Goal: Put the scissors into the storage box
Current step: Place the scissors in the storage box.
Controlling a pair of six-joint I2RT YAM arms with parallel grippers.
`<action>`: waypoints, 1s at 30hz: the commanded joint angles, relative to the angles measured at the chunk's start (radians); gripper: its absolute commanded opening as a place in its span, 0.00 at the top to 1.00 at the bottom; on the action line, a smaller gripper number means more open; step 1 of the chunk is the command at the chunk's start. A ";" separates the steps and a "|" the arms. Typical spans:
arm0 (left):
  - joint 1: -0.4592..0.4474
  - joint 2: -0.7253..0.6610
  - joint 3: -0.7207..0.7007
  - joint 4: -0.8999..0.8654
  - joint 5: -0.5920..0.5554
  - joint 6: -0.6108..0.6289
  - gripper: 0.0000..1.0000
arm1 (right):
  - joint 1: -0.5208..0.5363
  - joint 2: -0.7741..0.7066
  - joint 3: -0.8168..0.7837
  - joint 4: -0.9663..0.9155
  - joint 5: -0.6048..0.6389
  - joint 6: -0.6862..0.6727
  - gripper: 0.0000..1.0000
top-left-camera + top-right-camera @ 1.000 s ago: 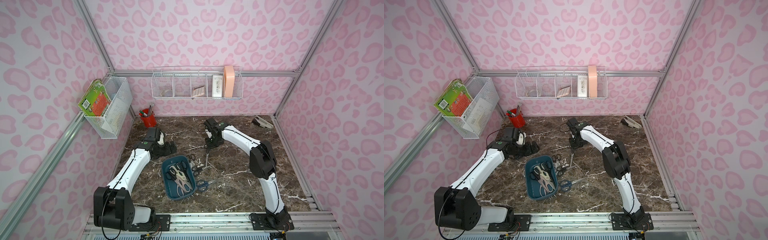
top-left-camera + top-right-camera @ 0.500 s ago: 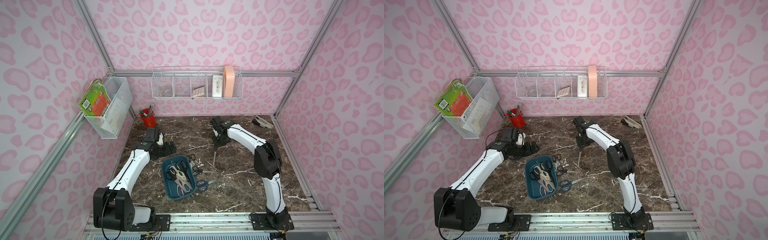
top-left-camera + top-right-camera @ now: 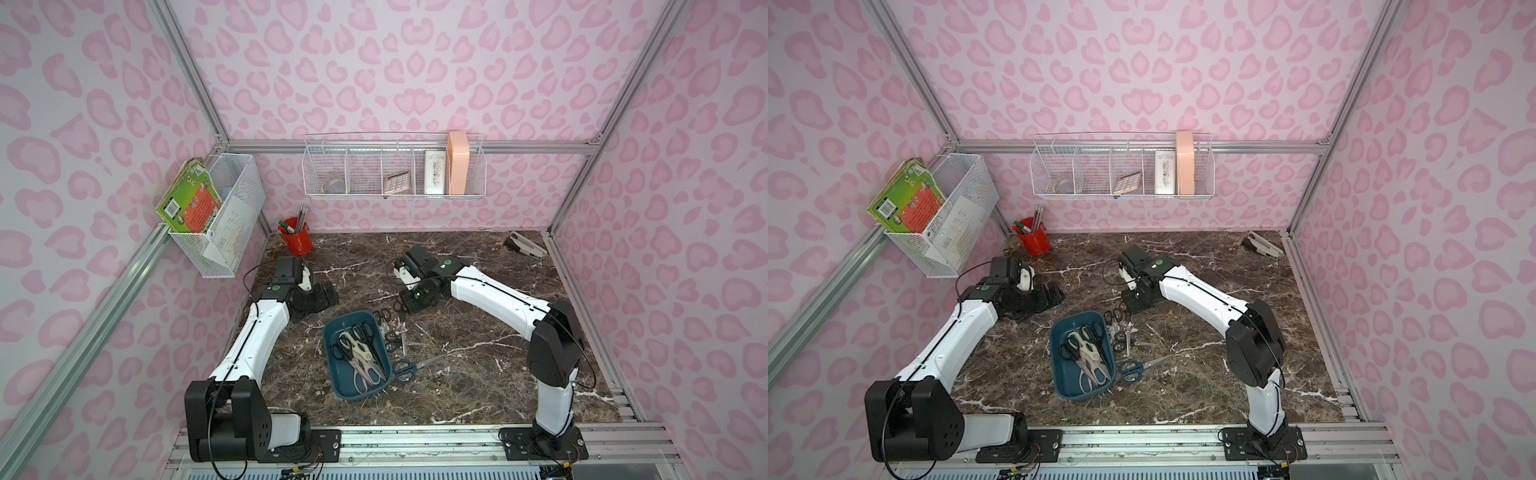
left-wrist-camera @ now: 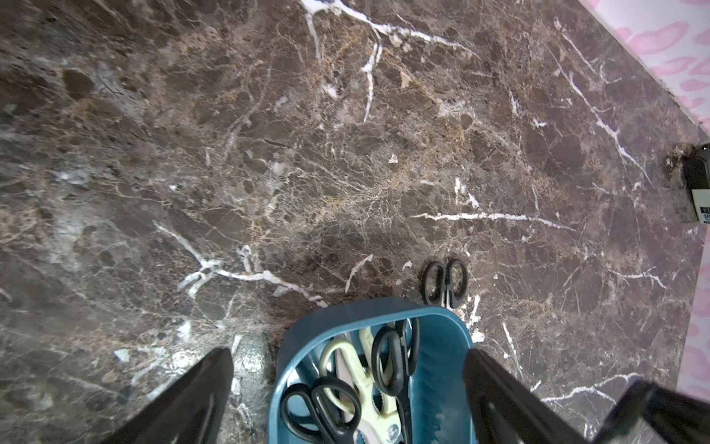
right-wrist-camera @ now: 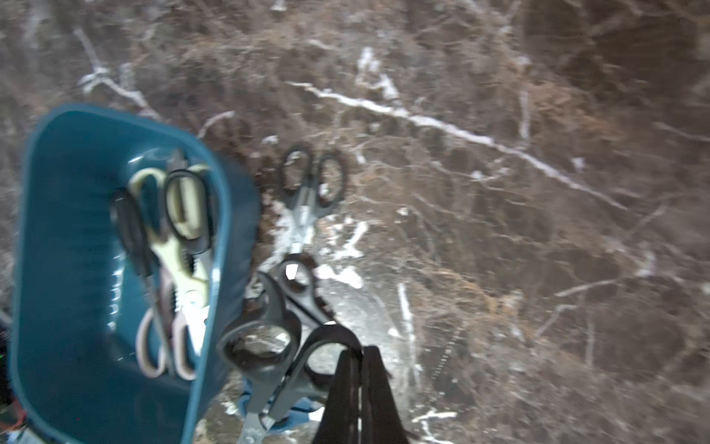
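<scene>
The teal storage box (image 3: 335,376) sits mid-table and holds black-handled scissors (image 3: 343,350), cream shears (image 3: 358,350) and a pink-handled pair (image 3: 366,380). My right gripper (image 5: 359,351) is shut on one handle loop of a grey-black pair (image 5: 267,371), which hangs just beyond the box's far right corner (image 3: 1100,318). Small black scissors (image 3: 392,337) and a blue-handled pair (image 3: 404,370) lie on the marble right of the box. My left gripper (image 3: 323,296) rests open and empty behind the box's left side; its wrist view looks over the box rim (image 4: 345,312).
A grey-white stapler (image 3: 524,246) lies in the far right corner. A red pencil cup (image 3: 297,240) stands far left. White wire baskets hang on the left wall (image 3: 226,216) and the back wall (image 3: 395,174). Dark marble stretches right of the scissors.
My right arm swung first a little right, then forward and left toward the box, carrying the hanging scissors. The left arm has moved a little left.
</scene>
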 commanded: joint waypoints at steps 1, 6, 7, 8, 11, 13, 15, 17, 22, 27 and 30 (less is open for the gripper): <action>0.019 -0.013 -0.005 -0.011 -0.028 0.021 0.01 | 0.078 -0.003 0.005 0.085 -0.051 0.063 1.00; 0.040 -0.012 -0.027 0.002 -0.061 0.021 0.02 | 0.181 0.091 0.094 0.117 -0.038 0.075 1.00; 0.041 -0.010 -0.024 -0.002 -0.061 0.023 0.01 | 0.195 0.117 0.119 0.116 -0.018 0.073 1.00; 0.041 -0.012 -0.025 -0.001 -0.061 0.025 0.02 | 0.206 0.145 0.146 0.110 -0.002 0.070 1.00; 0.042 -0.022 -0.032 0.006 -0.062 0.022 0.02 | 0.214 0.233 0.231 0.085 -0.006 0.069 1.00; 0.042 -0.026 -0.033 0.005 -0.066 0.022 0.01 | 0.218 0.280 0.279 0.071 -0.003 0.065 1.00; 0.041 -0.029 -0.033 0.008 -0.065 0.022 0.02 | 0.223 0.319 0.312 0.057 0.005 0.056 1.00; 0.041 -0.027 -0.035 0.008 -0.063 0.021 0.01 | 0.229 0.354 0.344 0.045 0.000 0.043 1.00; 0.041 -0.023 -0.033 0.010 -0.069 0.019 0.01 | 0.245 0.424 0.389 -0.005 0.035 0.030 1.00; 0.041 -0.015 -0.033 0.014 -0.071 0.018 0.02 | 0.246 0.436 0.392 0.002 0.035 0.026 0.89; 0.042 -0.006 -0.034 0.013 -0.071 0.017 0.01 | 0.242 0.429 0.416 0.005 0.024 0.026 0.70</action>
